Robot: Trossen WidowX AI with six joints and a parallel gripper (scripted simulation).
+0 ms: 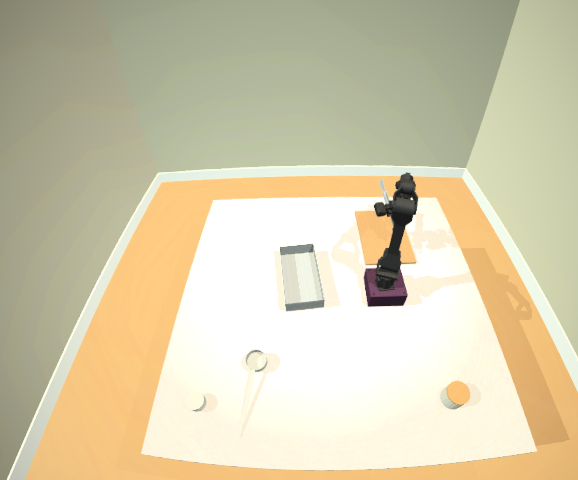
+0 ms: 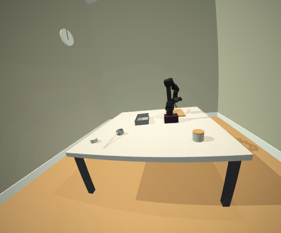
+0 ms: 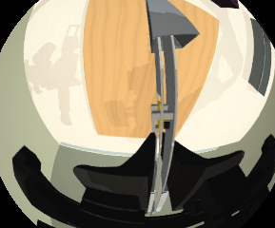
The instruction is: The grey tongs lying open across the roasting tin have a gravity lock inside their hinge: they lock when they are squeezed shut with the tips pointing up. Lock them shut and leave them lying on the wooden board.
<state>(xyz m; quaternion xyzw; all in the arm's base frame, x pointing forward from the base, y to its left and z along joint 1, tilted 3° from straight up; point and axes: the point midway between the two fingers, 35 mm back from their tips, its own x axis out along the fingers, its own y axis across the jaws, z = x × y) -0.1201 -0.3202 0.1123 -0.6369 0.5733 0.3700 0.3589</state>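
My gripper (image 1: 388, 207) (image 3: 156, 136) is shut on the grey tongs (image 1: 384, 190) (image 2: 175, 105) (image 3: 171, 85) and holds them above the wooden board (image 1: 374, 242) (image 2: 181, 113) (image 3: 118, 71). In the wrist view the two tong arms lie close together, almost parallel. A wide dark grey wedge joins them at the top of that view, over the board. Their narrow pale ends reach down between my black fingers. Small yellow and grey parts sit midway along the arms. I cannot tell whether the lock is engaged. In the exterior view the gripper and tongs are small and partly hidden by the arm.
The roasting tin (image 1: 305, 305) (image 2: 141, 122) (image 3: 259, 71) stands beside the purple base (image 1: 386, 300) (image 2: 171, 119). A grey ring (image 1: 256, 369) with thin legs, a small white disc (image 1: 195, 401) (image 2: 93, 140) and an orange-lidded jar (image 1: 457, 393) (image 2: 198, 136) lie farther off.
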